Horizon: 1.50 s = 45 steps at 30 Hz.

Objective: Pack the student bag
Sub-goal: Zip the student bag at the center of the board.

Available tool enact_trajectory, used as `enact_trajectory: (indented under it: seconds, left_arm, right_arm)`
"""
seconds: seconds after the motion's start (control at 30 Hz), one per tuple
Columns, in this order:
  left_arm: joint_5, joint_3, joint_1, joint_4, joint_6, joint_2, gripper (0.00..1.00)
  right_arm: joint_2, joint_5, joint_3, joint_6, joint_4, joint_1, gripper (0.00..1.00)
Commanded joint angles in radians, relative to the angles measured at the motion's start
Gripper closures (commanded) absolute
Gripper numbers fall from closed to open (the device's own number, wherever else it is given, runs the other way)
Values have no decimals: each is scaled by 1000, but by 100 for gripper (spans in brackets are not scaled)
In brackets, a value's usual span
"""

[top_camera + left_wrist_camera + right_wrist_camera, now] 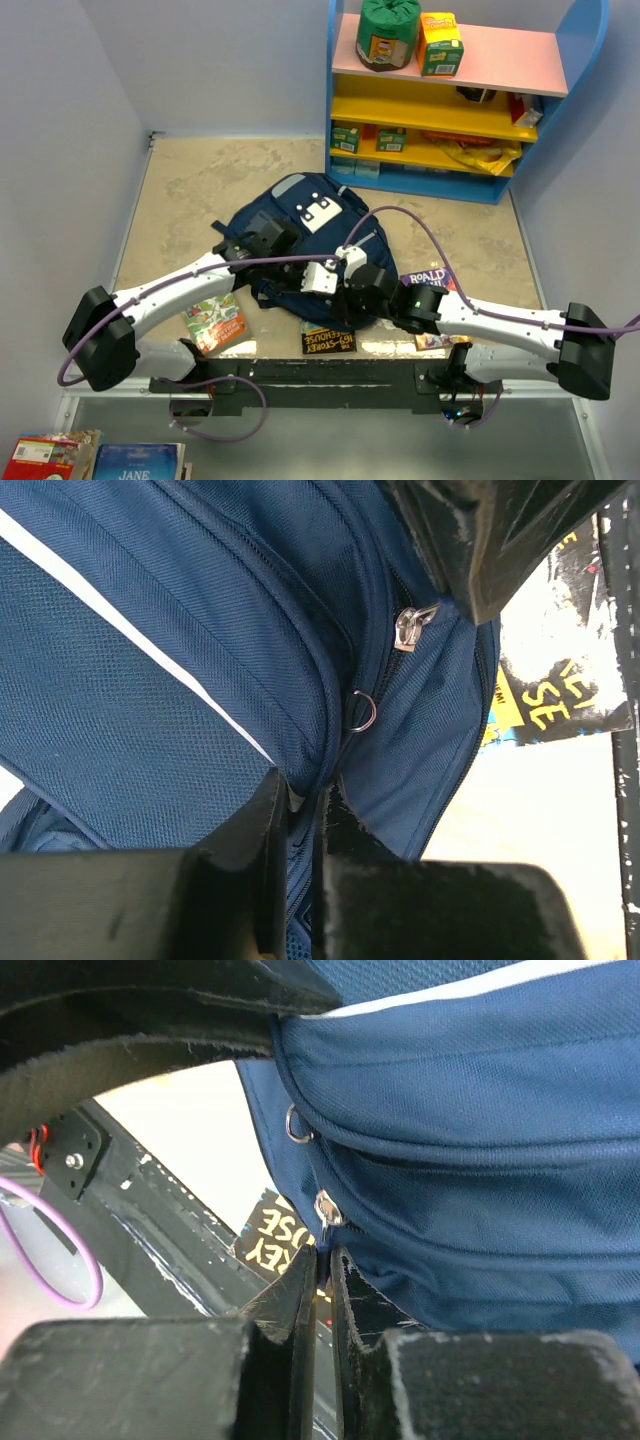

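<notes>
- Bag [300, 215] lies mid-tabletop, its lower end toward the near edge; the zips in view look closed.
- Left tool [305, 792] is clenched on the bag's fabric just below a zip ring [362, 712].
- Right tool [322, 1260] is clenched on a zip pull [326, 1210].
- Books [213, 322] lie outside along the near edge, so packing seems barely begun, with unzipping first.

The fingers [262, 832] pinch a thin cord [342, 752] on the student bag [150, 680]. Just above them hangs a metal ring [362, 712].
</notes>
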Motion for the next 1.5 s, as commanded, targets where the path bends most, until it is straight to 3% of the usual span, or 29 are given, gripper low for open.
enact_trajectory:
  seconds: [0.0,0.23,0.33,0.77,1.17,1.47]
  left_arm:
    - [-132,-16,-23,86,-9,18,100]
    - [-155,-57,-23,66,-25,-33,100]
    - [-161,-59,-22,52,-26,-50,100]
    - [-172,-70,-2,-35,31,-126,100]
    - [-123,-1,168,-159,170,-207,100]
    - [-54,-5,234,-242,328,-286,100]
  right_arm:
    - [-19,-34,61,-8,67,11,100]
    - [-78,31,57,-8,-30,-6,97]
    - [-98,52,46,-5,-36,-9,100]
    - [-70,117,98,-68,-111,-29,100]
    - [-39,193,77,-117,-108,-52,100]
    - [55,462,167,-81,-138,-86,100]
